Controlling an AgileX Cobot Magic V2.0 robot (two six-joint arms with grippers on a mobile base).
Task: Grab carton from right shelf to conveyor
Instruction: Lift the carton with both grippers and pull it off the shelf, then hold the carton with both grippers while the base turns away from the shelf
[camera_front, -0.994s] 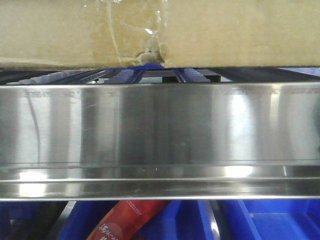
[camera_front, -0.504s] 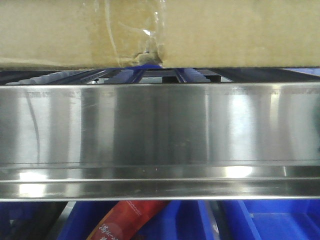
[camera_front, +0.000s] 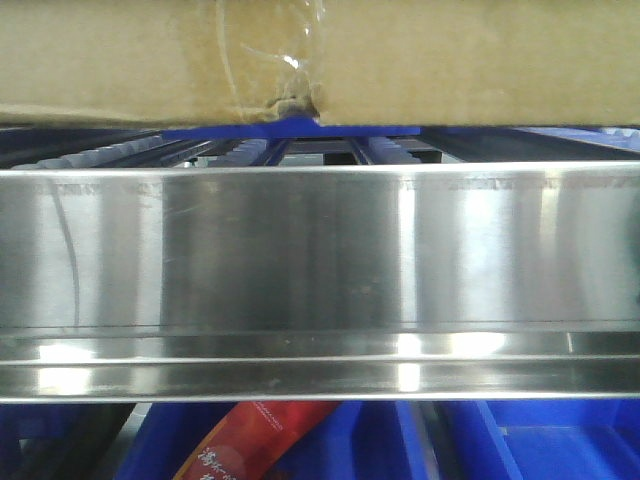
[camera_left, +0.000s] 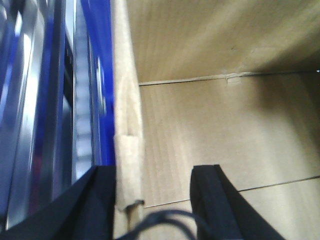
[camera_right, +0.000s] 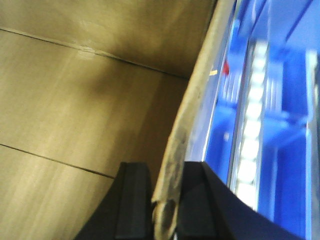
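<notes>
Black-fingered left gripper (camera_left: 152, 172) astride the carton's (camera_left: 225, 125) side wall, fingers apart, inner one clear of the card. Right gripper (camera_right: 162, 170) pinched tight on the opposite wall. Carton up at the right shelf (camera_front: 320, 260), just above its rollers (camera_front: 120, 152); blue bins (camera_front: 540, 440) beneath.

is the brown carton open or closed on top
Open. Both wrist views look into the large brown corrugated cardboard carton, past its wall edge onto bare inside floor; no contents visible there.
</notes>
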